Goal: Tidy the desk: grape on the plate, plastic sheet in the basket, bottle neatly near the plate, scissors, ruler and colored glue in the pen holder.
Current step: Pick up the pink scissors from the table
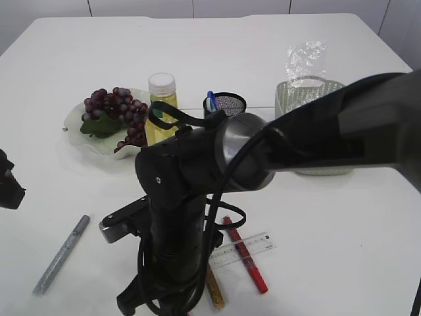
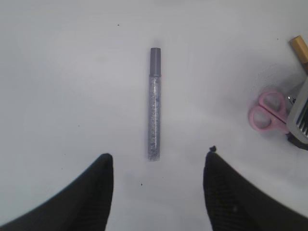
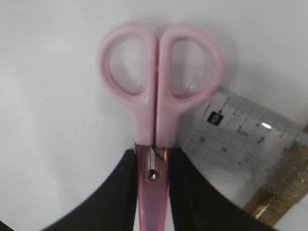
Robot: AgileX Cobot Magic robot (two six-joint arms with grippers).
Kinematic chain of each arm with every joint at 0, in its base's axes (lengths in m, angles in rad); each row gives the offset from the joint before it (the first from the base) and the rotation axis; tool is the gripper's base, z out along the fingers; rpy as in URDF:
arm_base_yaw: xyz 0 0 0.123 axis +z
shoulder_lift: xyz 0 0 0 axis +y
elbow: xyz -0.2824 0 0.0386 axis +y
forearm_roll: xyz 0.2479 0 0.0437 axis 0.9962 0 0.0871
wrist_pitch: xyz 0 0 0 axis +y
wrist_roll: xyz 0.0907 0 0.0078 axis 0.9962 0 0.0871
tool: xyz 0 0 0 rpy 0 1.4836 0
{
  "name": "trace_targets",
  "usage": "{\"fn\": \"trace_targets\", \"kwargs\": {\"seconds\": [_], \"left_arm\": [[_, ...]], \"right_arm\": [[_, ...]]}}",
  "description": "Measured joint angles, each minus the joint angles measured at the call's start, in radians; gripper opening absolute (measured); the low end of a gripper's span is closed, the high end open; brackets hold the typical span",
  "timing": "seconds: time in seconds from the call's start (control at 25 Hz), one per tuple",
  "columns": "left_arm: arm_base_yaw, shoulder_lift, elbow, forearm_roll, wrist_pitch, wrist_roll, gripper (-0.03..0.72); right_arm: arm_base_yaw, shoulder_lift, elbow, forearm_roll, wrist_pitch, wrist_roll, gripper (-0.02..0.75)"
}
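Right wrist view shows the right pincer (image 3: 154, 192) clamped on the pink-handled plastic scissors (image 3: 156, 91) near their pivot, on the white bench (image 3: 53, 144), with the clear plastic ruler (image 3: 240, 139) at four o'clock. Left pincer (image 2: 156, 168) stands apart, the silver glitter pen (image 2: 154, 103) at twelve o'clock.

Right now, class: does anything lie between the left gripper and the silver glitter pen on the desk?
Nothing visible does. In the left wrist view the silver glitter pen lies alone on bare white desk, straight ahead of the open left gripper. The pink scissors sit well off to the side, held by the right gripper.
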State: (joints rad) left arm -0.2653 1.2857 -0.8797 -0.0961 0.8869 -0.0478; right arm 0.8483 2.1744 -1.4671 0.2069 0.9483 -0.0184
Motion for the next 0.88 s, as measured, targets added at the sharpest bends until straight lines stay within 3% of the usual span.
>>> {"fn": "trace_targets", "kwargs": {"seconds": [0.28,0.88], "left_arm": [[0.000,0.000,0.002,0.000,-0.013,0.000,0.434],[0.000,0.000,0.002,-0.002,-0.022,0.000,0.433]], "right_arm": [[0.002,0.000,0.000,0.005,-0.025,0.024,0.257],[0.040,0.006,-0.008,-0.113,-0.057,0.082,0.270]]}}
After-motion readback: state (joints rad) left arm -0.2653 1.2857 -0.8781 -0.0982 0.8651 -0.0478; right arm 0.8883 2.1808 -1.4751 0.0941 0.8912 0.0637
